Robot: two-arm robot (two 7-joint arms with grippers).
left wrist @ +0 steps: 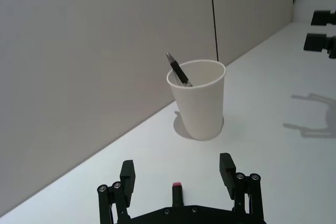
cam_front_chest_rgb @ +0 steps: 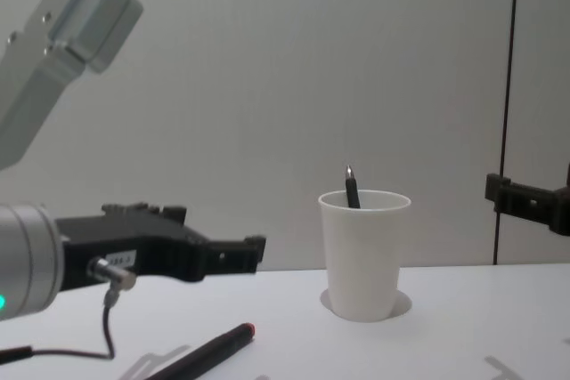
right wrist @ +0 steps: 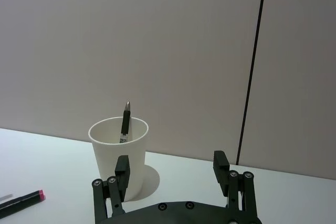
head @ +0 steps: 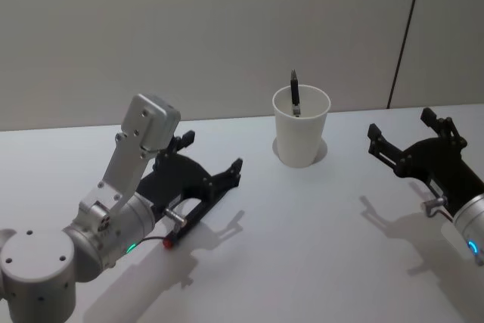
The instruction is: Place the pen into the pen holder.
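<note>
Head view: black pen [head: 295, 92] stands leaning inside white pen holder [head: 301, 138] on a table [head: 318, 247]. Left gripper [head: 212, 152] and right gripper [head: 401, 124] flank it, well apart, both claws open and empty.

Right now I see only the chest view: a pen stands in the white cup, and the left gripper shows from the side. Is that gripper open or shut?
Observer: Open. In the left wrist view the left gripper stands wide open and grips nothing.
Operator: And the right one? At my right edge I cannot tell.
Observer: The right gripper is open too, as the right wrist view shows, and it is empty.
Operator: On which side of the pen holder does the pen lean?
Observer: In the head view it leans on the far side of the rim, away from the robot.
</note>
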